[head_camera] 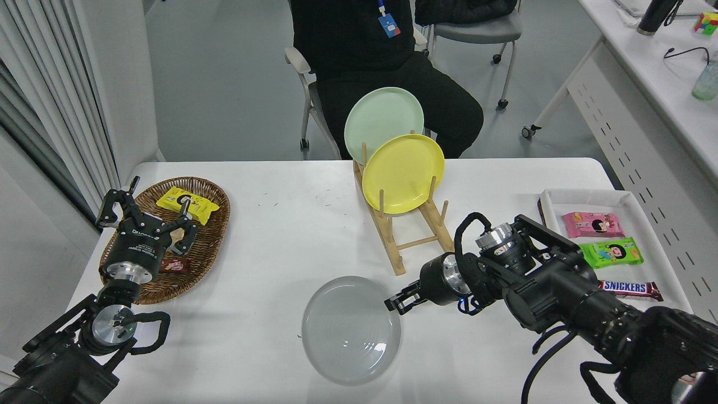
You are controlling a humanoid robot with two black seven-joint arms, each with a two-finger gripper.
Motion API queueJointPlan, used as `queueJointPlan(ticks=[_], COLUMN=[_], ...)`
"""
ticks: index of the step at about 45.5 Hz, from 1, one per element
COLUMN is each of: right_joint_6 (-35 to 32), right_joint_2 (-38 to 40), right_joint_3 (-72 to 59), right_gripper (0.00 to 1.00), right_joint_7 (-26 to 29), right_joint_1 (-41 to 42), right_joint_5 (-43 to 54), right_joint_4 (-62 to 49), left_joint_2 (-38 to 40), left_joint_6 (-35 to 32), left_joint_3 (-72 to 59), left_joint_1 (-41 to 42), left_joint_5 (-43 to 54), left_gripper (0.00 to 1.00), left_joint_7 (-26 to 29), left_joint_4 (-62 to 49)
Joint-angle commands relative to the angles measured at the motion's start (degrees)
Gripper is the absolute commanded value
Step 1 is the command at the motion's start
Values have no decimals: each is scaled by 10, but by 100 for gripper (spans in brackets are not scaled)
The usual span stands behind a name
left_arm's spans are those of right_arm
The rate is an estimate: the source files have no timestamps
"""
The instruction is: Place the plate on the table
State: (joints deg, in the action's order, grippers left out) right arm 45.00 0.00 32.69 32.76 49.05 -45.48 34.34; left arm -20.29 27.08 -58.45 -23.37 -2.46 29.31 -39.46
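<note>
plate (351, 330) rim meets right hand (397, 301); grip unclear.

Three plates in all: one pale grey plate (351, 330) lying on the white table (280, 224) just in front of the wooden plate rack (412, 238), plus a yellow plate (403, 173) and a mint green plate (381, 118) standing in that rack. One rack. One wicker basket (210, 235) well left of the rack, with one yellow snack packet (187, 204) and one small dark wrapper (174, 265). One white tray (583, 197) right of the rack holds three snacks: a pink packet (593, 223), a green packet (612, 252), a Snickers bar (629, 289). Two black grippers: left (147, 217), right (397, 300). One seated person (387, 73) behind the rack.
</note>
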Motion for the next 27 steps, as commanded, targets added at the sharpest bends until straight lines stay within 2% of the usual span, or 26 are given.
queueJointPlan(ticks=[1, 13, 16, 17, 22, 24, 27], right_joint_6=[0, 0, 0, 0, 0, 0, 0], right_joint_2=[0, 0, 0, 0, 0, 0, 0], right_joint_3=[4, 13, 18, 19, 37, 43, 44], right_gripper=[0, 1, 41, 48, 54, 65, 93], right_joint_7=[-1, -2, -2, -2, -2, -2, -2], right_joint_1=[-3, 6, 5, 4, 5, 5, 5], right_joint_5=[-5, 7, 18, 23, 55, 60, 63], right_joint_4=[2, 13, 16, 16, 20, 20, 20], left_joint_2=[0, 0, 0, 0, 0, 0, 0], left_joint_6=[0, 0, 0, 0, 0, 0, 0], left_joint_3=[0, 0, 0, 0, 0, 0, 0], left_joint_1=[0, 0, 0, 0, 0, 0, 0], left_joint_5=[0, 0, 0, 0, 0, 0, 0], left_gripper=[98, 98, 98, 98, 98, 98, 98], left_joint_7=[0, 0, 0, 0, 0, 0, 0], left_joint_4=[0, 0, 0, 0, 0, 0, 0])
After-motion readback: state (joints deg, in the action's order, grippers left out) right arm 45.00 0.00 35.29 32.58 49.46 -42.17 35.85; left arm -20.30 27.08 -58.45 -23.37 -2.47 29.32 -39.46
